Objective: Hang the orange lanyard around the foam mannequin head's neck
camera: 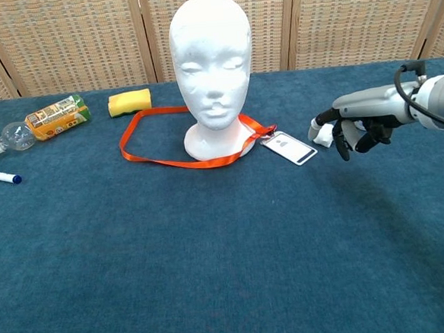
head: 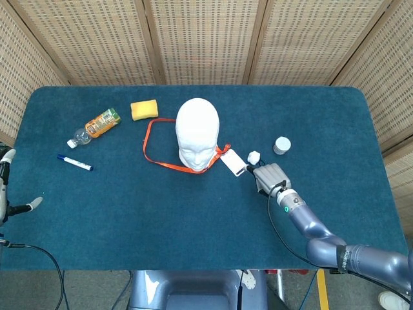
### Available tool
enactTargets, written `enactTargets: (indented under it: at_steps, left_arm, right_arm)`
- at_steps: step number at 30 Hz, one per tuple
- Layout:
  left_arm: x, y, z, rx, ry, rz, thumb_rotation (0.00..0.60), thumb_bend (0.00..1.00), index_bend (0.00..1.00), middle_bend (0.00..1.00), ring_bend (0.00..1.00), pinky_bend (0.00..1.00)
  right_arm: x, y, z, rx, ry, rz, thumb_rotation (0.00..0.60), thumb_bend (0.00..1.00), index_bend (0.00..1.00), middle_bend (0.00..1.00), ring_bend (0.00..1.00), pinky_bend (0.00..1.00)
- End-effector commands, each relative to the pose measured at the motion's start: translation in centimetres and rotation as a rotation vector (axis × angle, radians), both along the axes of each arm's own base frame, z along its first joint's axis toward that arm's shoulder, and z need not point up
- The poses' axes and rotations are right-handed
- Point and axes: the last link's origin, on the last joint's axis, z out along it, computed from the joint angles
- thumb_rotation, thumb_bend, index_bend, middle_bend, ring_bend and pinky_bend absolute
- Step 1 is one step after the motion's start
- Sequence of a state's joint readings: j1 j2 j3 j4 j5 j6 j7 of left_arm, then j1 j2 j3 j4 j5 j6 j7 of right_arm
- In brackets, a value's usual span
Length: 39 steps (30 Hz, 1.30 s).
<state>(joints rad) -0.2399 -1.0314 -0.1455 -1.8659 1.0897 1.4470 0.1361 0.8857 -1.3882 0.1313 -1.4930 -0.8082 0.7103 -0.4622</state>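
Observation:
The white foam mannequin head [head: 197,132] [camera: 212,68] stands upright mid-table. The orange lanyard [head: 150,152] [camera: 132,135] lies flat on the cloth, looped around the head's base, not on the neck. Its white badge [head: 235,163] [camera: 289,148] lies to the right of the base. My right hand [head: 270,177] [camera: 356,123] hovers just right of the badge, palm down, fingers loosely bent, holding nothing. My left hand [head: 6,187] sits at the table's left edge in the head view only, fingers apart and empty.
A small white lump [head: 253,155] [camera: 323,134] lies right beside my right hand. A white jar [head: 281,145] stands behind it. A yellow sponge [head: 144,110], a bottle [head: 97,126] and a marker [head: 75,163] lie at the left.

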Motion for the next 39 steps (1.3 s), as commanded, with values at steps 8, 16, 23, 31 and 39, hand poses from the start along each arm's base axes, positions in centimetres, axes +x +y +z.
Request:
enactTargets:
  at_steps: [8, 16, 23, 31, 39]
  left_arm:
    - [-0.1, 0.2, -0.3, -0.013, 0.005, 0.005, 0.600, 0.11, 0.00, 0.00, 0.00, 0.00]
    - [-0.4, 0.4, -0.4, -0.017, -0.005, 0.014, 0.600, 0.11, 0.00, 0.00, 0.00, 0.00]
    - [-0.5, 0.6, -0.3, -0.020, -0.010, 0.017, 0.600, 0.11, 0.00, 0.00, 0.00, 0.00]
    - [-0.5, 0.7, -0.4, -0.024, -0.008, 0.023, 0.600, 0.11, 0.00, 0.00, 0.00, 0.00]
    - [-0.6, 0.8, -0.5, -0.024, -0.006, 0.027, 0.600, 0.11, 0.00, 0.00, 0.00, 0.00]
  right_arm:
    - [2.3, -1.3, -3.0, -0.008, 0.018, -0.005, 0.600, 1.00, 0.27, 0.48, 0.40, 0.68]
    - [3.4, -2.3, -4.1, -0.047, 0.036, -0.005, 0.600, 1.00, 0.29, 0.49, 0.47, 0.77]
    - [3.8, -2.9, -4.8, -0.073, 0.052, -0.012, 0.600, 1.00, 0.29, 0.53, 0.56, 0.91]
    - [3.9, -3.1, -5.4, -0.084, 0.099, -0.018, 0.600, 1.00, 0.29, 0.56, 0.62, 0.97]
    - [4.3, -3.2, -5.6, -0.092, 0.128, -0.022, 0.600, 1.00, 0.29, 0.57, 0.64, 1.00]
